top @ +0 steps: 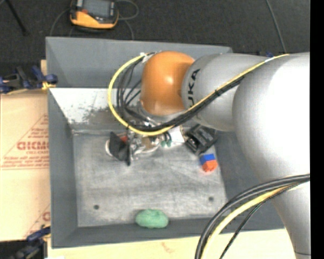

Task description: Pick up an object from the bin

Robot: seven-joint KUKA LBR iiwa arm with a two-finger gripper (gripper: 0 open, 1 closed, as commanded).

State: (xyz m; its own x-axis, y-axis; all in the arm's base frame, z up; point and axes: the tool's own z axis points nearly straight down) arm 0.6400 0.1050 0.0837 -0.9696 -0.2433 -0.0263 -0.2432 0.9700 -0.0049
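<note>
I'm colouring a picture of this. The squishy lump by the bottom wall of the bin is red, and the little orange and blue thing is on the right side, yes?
Almost. The lump is green, not red, as the camera view shows. The rest holds: it lies by the bottom wall of the bin, and the small orange and blue thing is on the right side.

**Grey bin, bright scraps**

The bin (62,166) is dull grey, its floor scuffed pale. By its lower wall, a mint-green lump (152,218); by its right wall, an orange-and-blue block (208,163). Over its middle, an orange wrist cover (162,82) and yellow cable (111,90).
</note>
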